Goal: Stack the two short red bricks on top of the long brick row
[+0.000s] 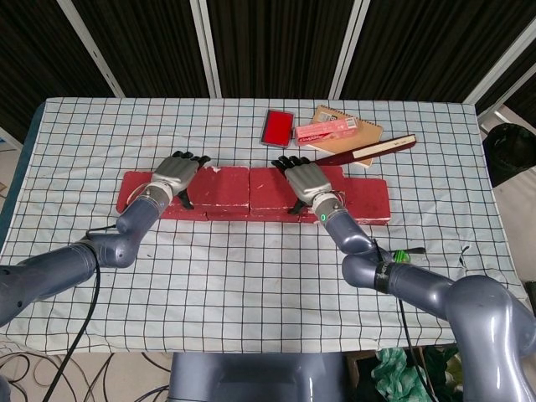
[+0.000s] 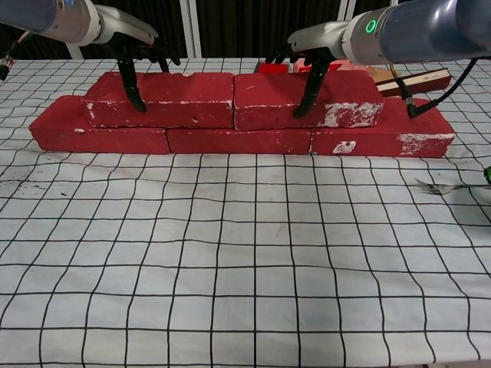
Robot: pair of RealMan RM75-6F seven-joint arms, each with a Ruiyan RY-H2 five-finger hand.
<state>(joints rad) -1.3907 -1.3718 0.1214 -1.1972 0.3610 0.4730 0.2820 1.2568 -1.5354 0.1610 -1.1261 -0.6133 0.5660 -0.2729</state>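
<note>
Checked-cloth surface (image 2: 245,253): we grip two short red bricks (image 2: 161,100) (image 2: 307,98) atop the long red brick row (image 2: 238,140), left hand (image 1: 174,174) at nine, right hand (image 1: 306,182) at three, fingers (image 2: 313,80) clasping each.

The table (image 1: 251,276) carries a white cloth with a black grid. Directly on it lie the long brick row (image 2: 238,140), a red tin (image 1: 277,128), a pink box (image 1: 326,131) (resting on a notebook (image 1: 365,132)), and a fork (image 2: 449,186).

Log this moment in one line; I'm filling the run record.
stage: stacking | left hand: grips left short brick | right hand: grips right short brick | both on long brick row
</note>
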